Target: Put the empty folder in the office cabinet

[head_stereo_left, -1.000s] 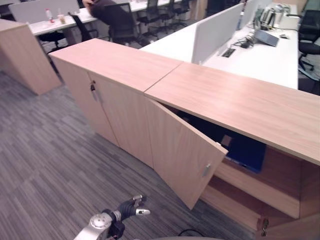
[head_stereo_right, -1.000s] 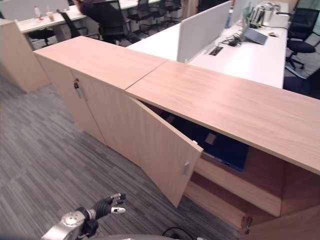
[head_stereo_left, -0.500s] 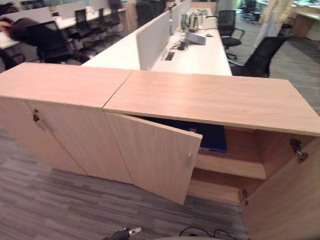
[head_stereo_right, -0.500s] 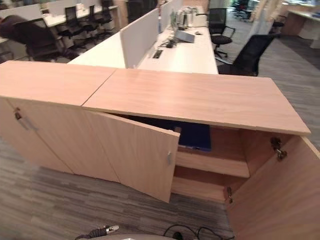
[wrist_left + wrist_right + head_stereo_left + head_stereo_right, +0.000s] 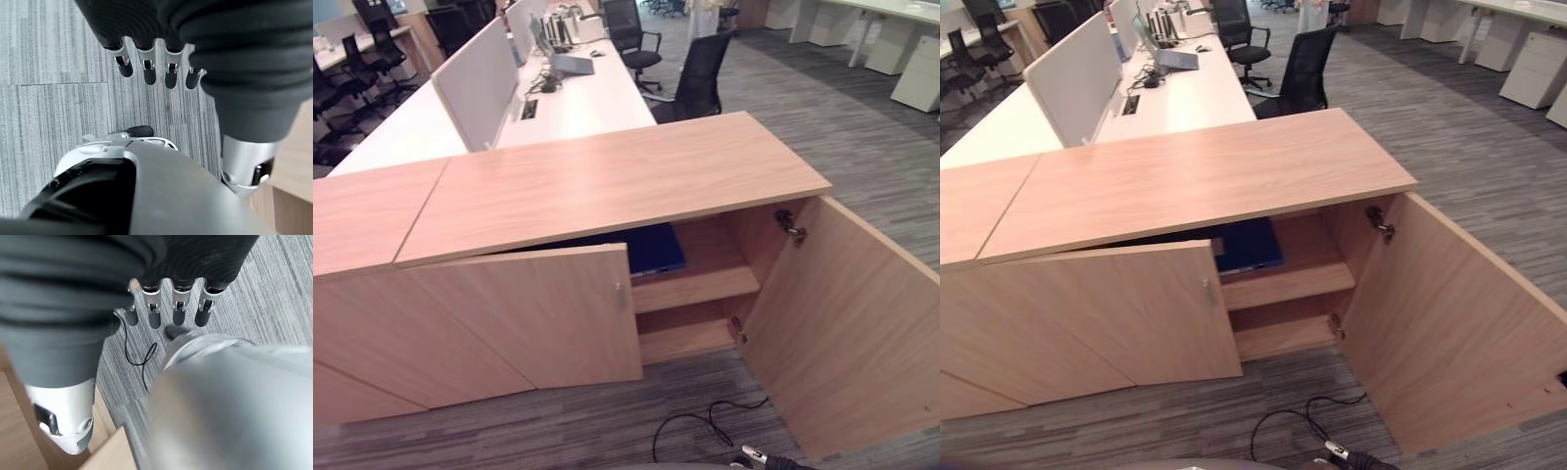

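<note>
Lighting: even, bright overhead office light is falling on the cabinet top (image 5: 607, 181), which is showing a soft pale sheen. The cabinet interior (image 5: 705, 259) is sitting in shade, and the blue folder (image 5: 654, 247) on the shelf is reading dark. The carpet (image 5: 1489, 147) is lying evenly lit. Straight cabinet edges are bowing slightly toward the frame borders. In the wrist views, the nearest dark covers are blurring.

Head pair looks down at the open cabinet (image 5: 607, 186) — wrist cameras face carpet (image 5: 54, 58), close.
</note>
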